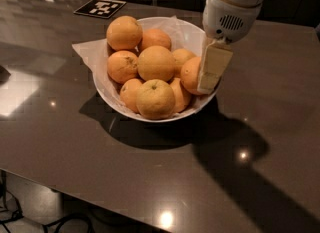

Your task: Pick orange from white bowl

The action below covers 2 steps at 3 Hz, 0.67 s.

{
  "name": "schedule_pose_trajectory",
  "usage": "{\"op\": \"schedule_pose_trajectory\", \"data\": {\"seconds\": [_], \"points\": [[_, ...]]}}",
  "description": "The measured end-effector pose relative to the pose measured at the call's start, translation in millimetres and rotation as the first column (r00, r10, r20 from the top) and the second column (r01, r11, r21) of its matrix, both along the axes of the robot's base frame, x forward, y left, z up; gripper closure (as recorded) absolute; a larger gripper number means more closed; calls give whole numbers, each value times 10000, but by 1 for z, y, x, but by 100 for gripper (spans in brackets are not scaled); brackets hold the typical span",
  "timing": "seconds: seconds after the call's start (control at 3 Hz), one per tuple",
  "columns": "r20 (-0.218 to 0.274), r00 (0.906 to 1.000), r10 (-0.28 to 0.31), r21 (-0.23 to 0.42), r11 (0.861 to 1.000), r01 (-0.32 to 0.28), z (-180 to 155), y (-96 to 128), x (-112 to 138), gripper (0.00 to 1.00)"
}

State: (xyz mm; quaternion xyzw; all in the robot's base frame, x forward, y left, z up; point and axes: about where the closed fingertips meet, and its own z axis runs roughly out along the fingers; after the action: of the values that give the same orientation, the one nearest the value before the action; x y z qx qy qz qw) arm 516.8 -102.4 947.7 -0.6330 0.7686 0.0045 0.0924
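My gripper (209, 84) hangs from the white wrist housing (228, 18) over the right side of the white bowl (107, 96), its cream-coloured pad lowered against the orange (190, 74) that sits by the bowl's right rim; from this view I cannot tell whether the gripper is released or clenched. That orange lies inside the bowl, partly hidden behind the pad, touching its neighbours on the left. Beyond it the bowl holds a heap of other fruit: a large one in the middle (156, 63), a paler yellowish one with a dark stem dimple at the front (155, 98), a scuffed one on the left (122, 66). Thin white paper (85, 50) lines the bowl and pokes out at the left. The bowl stands on a dark glossy surface (75, 152), with a black-and-white marker tag (100, 8) lying well behind it
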Motion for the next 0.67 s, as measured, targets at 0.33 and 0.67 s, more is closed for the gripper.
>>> {"op": "schedule_pose_trajectory", "data": {"seconds": [0.33, 0.67], "points": [[-230, 9997, 56, -58, 10000, -58, -10, 5, 1, 24], [-512, 9987, -38, -198, 9998, 28, -25, 3, 3, 22]]}}
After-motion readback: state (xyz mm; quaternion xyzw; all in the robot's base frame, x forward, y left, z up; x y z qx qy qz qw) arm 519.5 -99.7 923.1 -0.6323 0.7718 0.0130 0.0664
